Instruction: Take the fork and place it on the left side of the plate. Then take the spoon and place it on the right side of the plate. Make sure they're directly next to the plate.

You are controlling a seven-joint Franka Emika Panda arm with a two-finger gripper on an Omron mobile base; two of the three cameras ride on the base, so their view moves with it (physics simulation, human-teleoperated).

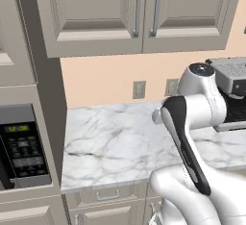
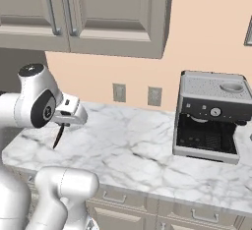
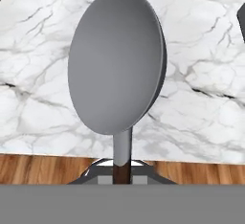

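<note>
1. Nearest the hand camera, a spoon (image 3: 116,65) stands almost against the lens. Its round grey bowl takes up the centre and upper half of the hand view, with a slim silver neck running down to the bottom centre.
2. At the bottom centre of that view, the neck meets a dark reddish-brown handle that goes down between the gripper (image 3: 122,174) tips. The pincer is clenched on that handle, with the bowl pointing away from the hand.
3. In the right base view, at the middle left, the gripper (image 2: 63,122) sits under the white wrist. A thin dark sliver, the spoon (image 2: 58,136), hangs slanting down from it above the counter, not touching the stone as far as I can tell.
4. The spoon looks stiff, light and slick. A hold on the handle leaves the bowl end free to swing, so it may twist in the jaws if moved fast. In my judgement the handle, near its middle, is the right place to grasp it.
5. Behind the spoon, in the hand view, lies the white marble countertop (image 3: 201,122), with a strip of wooden floor across the lower part.
6. Farther off, at the middle right of the right base view, a grey coffee machine (image 2: 210,116) stands on the counter against the peach wall.
7. At the lower left of the left base view, a black microwave (image 1: 21,147) is set into the cabinets.
</note>
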